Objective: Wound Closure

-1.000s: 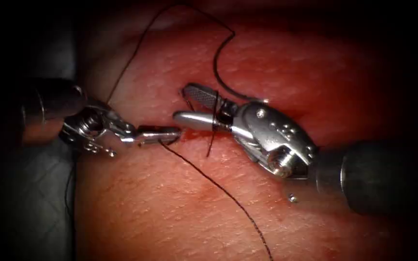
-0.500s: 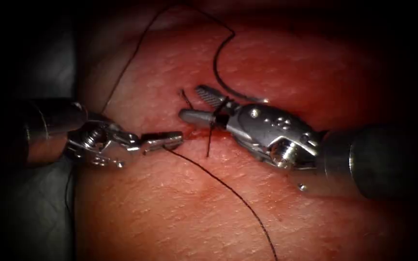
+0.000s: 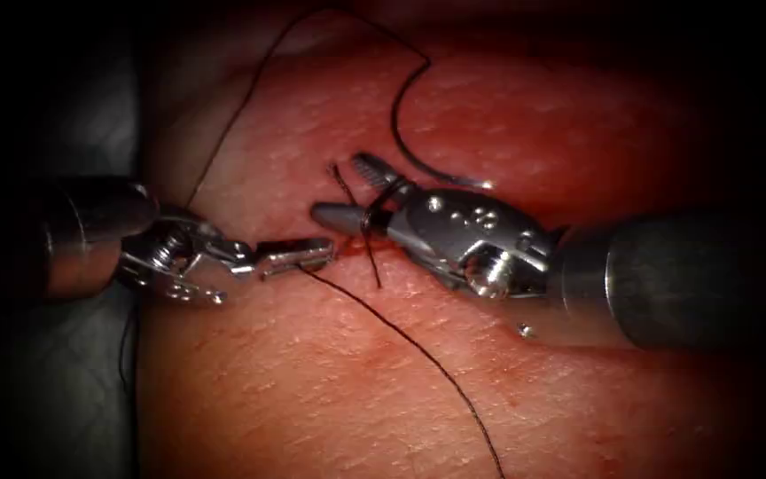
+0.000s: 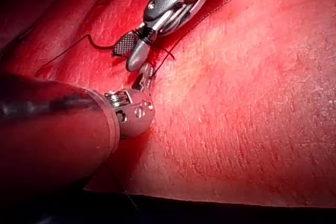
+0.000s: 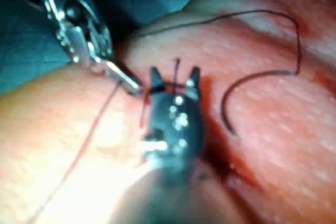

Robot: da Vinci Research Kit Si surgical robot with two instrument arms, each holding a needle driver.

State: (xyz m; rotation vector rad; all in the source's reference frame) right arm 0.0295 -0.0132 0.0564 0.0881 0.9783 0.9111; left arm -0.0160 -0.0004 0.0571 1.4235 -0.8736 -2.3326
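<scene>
A: Starting at the right tool (image 3: 339, 188): jaws parted wide and gripping nothing, but a turn of thread (image 3: 374, 206) is wrapped round both jaws near their base. The left wrist view agrees: the same tool (image 4: 127, 56) has its jaws spread with dark thread across them.

B: And the left tool (image 3: 299, 255)?

A: Jaws closed on the thread at their tips. From there the long strand (image 3: 401, 333) runs down and to the right over the tissue (image 3: 312, 381). The two tools point tip to tip, close but not touching.

B: Which relation matters here?

A: I'd say the short end (image 3: 340, 182). It stands steeply between the open right jaws, its long axis nearly crossways to them. The right tool is clearly the nearer one. The left tool sits lower and to the left of it, already occupied.

B: Where's the needle?

A: Probably the dark curve (image 3: 401, 146) lying free on the tissue behind the right tool, with a bright tip near the tool's body. Neither tool holds it and it isn't in the tissue. It's hard to separate from the thread in this light, so I'm hedging.

B: And the cut?

A: The cut (image 3: 340, 248) is under the meeting tips, with red fluid (image 3: 352, 241) there. I can't tell which side of it the needle lies on.
</scene>
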